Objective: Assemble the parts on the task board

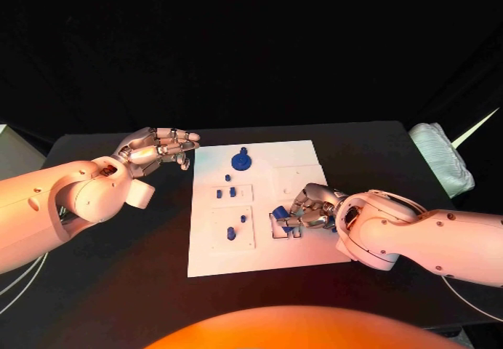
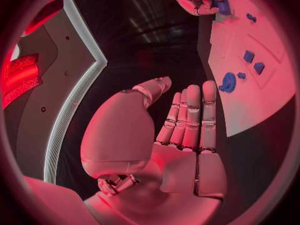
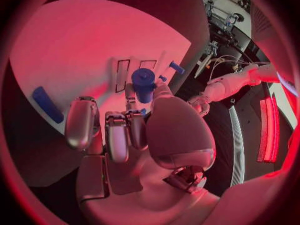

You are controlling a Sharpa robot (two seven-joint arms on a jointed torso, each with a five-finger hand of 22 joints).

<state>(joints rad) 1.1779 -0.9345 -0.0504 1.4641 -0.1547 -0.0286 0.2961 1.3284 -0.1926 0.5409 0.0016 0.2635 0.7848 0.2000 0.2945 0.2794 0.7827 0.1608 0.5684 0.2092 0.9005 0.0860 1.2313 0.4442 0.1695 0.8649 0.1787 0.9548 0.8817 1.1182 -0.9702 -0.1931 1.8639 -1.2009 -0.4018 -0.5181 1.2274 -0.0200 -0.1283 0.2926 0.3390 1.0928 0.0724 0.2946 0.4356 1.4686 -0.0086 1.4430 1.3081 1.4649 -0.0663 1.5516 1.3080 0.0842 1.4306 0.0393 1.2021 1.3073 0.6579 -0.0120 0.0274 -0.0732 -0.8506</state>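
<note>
The white task board [image 1: 304,156] lies in the middle of the black table. My right hand [image 1: 312,207] rests low over its right half and pinches a blue cylindrical part [image 3: 143,82] between thumb and a finger; the same part [image 1: 281,215] sits just above a recess. My left hand [image 1: 159,149] hovers off the board's far left corner, fingers [image 2: 189,116] straight, holding nothing. A round blue part [image 1: 242,161] lies at the board's far edge. Two small blue parts [image 1: 225,193] stand on an oblong plate, and another blue part [image 1: 230,233] stands nearer me. A blue bar [image 3: 47,104] lies beside my right hand.
A white bundle [image 1: 443,163] lies at the table's right edge. A pale box [image 1: 9,149] stands off the left edge. Bare black table [image 1: 126,254] stretches left of the board.
</note>
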